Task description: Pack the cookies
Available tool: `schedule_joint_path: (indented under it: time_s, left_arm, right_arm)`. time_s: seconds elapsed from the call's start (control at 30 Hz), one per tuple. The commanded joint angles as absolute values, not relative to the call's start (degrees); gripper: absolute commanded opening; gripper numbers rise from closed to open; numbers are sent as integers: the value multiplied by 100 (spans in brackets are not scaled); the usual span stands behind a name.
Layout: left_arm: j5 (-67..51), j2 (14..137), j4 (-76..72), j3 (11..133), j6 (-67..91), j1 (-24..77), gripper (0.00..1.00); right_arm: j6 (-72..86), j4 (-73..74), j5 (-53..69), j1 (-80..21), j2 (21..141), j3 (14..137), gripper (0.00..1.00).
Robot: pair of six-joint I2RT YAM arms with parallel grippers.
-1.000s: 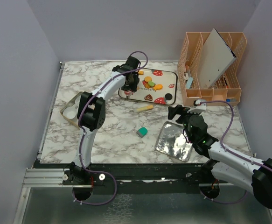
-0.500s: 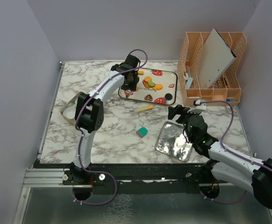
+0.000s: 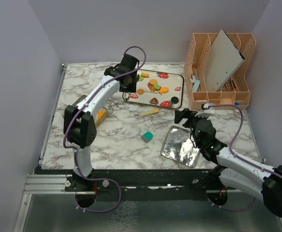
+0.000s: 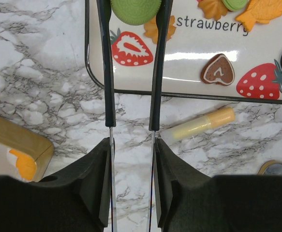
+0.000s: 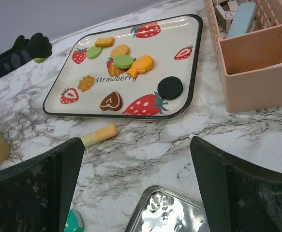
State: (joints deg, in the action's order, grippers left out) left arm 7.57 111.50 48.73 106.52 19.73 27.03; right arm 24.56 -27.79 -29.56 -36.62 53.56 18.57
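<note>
My left gripper (image 4: 134, 15) is shut on a round green cookie (image 4: 136, 6) and holds it above the left end of the white strawberry tray (image 3: 178, 81). In the top view the left gripper (image 3: 132, 80) hangs over that tray edge. More cookies lie on the tray: green (image 5: 123, 61), orange (image 5: 141, 64), an orange flower (image 5: 86, 82), a brown heart (image 5: 111, 101) and a black round one (image 5: 170, 87). My right gripper (image 5: 136, 142) is open and empty, low over the table in front of the tray.
A gold tin (image 4: 15, 140) at the left holds an orange piece (image 4: 22, 164) in a white cup. A yellow tube (image 3: 149, 111), a teal block (image 3: 147, 137) and a silver lid (image 3: 181, 146) lie in front of the tray. A peach organiser (image 3: 220, 72) stands at the back right.
My left gripper has risen above the left end of the tray with the green cookie in it. Its elbow has swung left over the gold tin. The right arm has not moved.
</note>
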Motion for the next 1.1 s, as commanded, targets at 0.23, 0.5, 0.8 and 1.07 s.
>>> schedule_joint_path:
  time_s: [0.23, 0.5, 0.8, 1.07]
  left_arm:
    - [1439, 9510, 4659, 9258, 2461, 2701, 0]
    - [1716, 8283, 4622, 7963, 3173, 2412, 0]
    - [1469, 6816, 4635, 6568, 3523, 1366, 0]
    - [1439, 6515, 4939, 6164, 3711, 930, 0]
  right_arm:
    - [2406, -2804, -3050, -3639, 5223, 1764, 100]
    - [2407, -2804, -3011, -3639, 5222, 1774, 100]
    - [2413, -2822, -2993, -3639, 5184, 1749, 100]
    - [2418, -2834, -2988, -3639, 5242, 1758, 100]
